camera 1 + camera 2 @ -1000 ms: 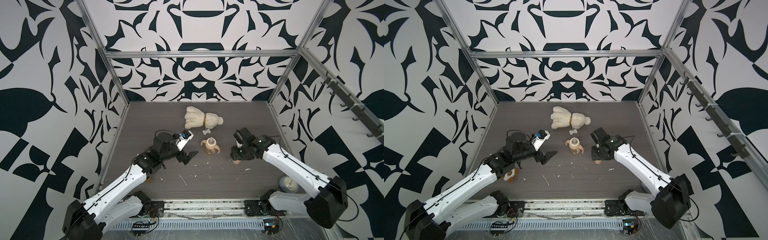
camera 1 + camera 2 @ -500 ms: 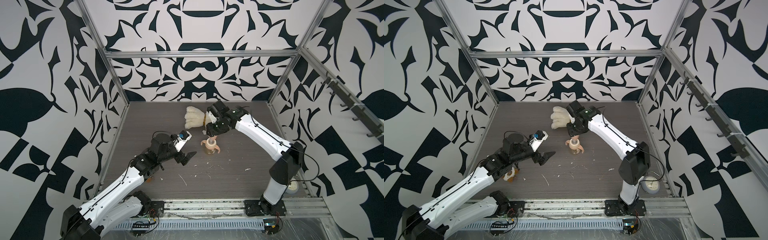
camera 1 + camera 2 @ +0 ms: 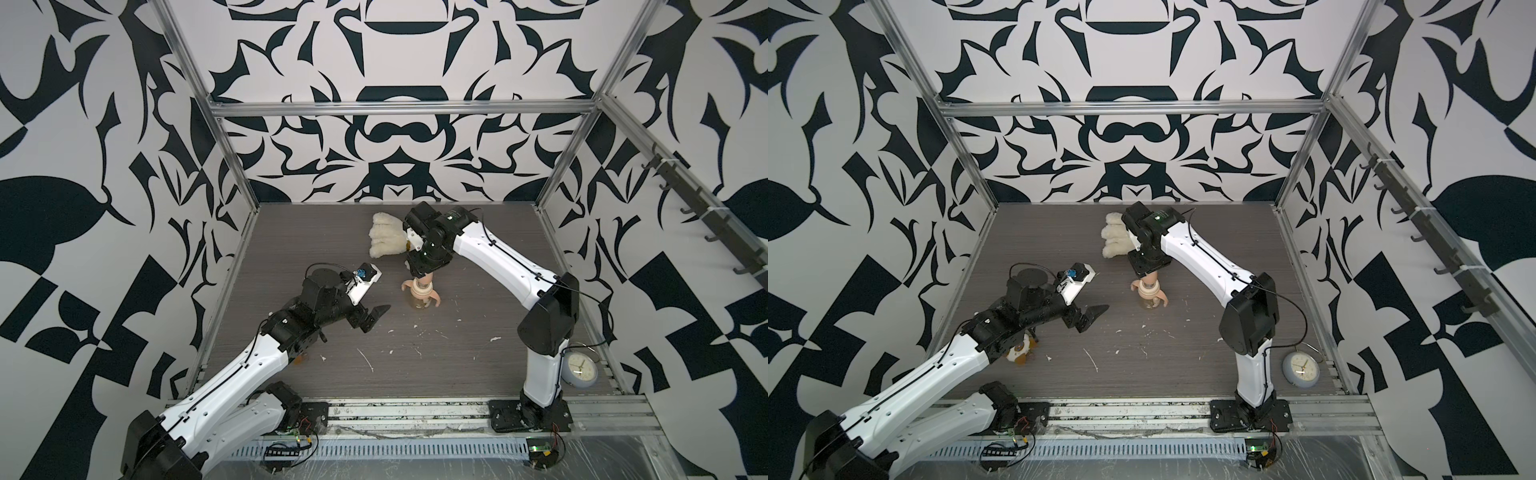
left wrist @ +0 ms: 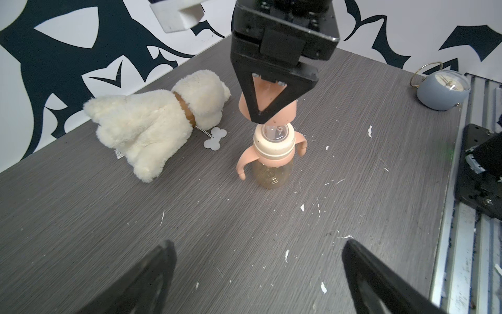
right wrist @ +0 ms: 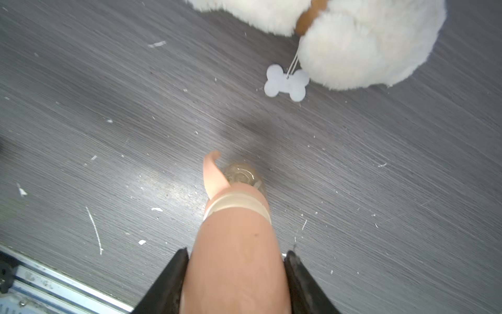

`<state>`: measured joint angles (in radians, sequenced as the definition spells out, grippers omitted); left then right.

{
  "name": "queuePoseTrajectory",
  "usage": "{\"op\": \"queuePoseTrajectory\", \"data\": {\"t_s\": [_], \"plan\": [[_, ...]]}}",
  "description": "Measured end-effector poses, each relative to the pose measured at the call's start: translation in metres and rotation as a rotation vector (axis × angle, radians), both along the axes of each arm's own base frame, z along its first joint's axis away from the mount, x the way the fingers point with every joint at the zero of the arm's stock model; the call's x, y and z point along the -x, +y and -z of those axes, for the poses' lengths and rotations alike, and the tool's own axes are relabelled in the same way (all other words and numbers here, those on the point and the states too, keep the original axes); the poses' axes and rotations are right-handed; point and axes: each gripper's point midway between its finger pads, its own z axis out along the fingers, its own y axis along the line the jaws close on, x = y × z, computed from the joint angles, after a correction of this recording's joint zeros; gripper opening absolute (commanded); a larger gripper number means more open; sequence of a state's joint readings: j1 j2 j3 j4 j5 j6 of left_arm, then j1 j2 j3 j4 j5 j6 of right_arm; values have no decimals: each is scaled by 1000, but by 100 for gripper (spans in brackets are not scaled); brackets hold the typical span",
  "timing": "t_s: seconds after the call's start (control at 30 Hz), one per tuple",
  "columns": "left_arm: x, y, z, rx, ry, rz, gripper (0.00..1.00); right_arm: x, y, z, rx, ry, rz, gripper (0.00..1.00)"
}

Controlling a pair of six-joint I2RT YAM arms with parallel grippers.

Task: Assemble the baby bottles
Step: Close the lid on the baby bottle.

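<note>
The baby bottle stands upright mid-table: an amber bottle (image 4: 271, 176) with a peach-pink two-handled ring (image 4: 244, 163) and a cream collar (image 4: 274, 144) on top. My right gripper (image 5: 237, 251) is shut on the peach-pink dome cap (image 5: 236, 271) and holds it straight above the collar (image 5: 236, 202), open end down, with a small gap showing in the left wrist view. In both top views the cap (image 3: 423, 277) hangs over the bottle (image 3: 1149, 303). My left gripper (image 4: 258, 243) is open and empty, well above the table to the bottle's left (image 3: 374, 318).
A cream plush dog (image 3: 386, 239) with a white bone tag (image 4: 215, 138) lies just behind the bottle. A blue-grey clock (image 3: 579, 368) sits at the front right by the rail. A small orange-white toy (image 3: 1017, 353) lies under my left arm. White scraps dot the table.
My right arm swung from the table's right front, carrying the cap, to above the bottle. The left arm drew back slightly and stayed open.
</note>
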<state>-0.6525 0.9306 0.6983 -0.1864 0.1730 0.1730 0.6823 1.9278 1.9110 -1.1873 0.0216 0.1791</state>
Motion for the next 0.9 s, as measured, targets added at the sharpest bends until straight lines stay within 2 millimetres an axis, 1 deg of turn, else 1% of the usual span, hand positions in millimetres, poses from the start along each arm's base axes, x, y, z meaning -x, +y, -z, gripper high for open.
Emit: {"op": "queuePoseTrajectory", "data": {"t_s": [0.3,0.67,0.9], "plan": [[-1,0,3,-8,1,5,100,2,0,9,17,22,-15,55],[-1,1,3,-13,-2,7,99,10,-2,35,32,68,-25,58],[-1,2,4,-17,2,5,99,7,1,35,22,55,-25,59]]}}
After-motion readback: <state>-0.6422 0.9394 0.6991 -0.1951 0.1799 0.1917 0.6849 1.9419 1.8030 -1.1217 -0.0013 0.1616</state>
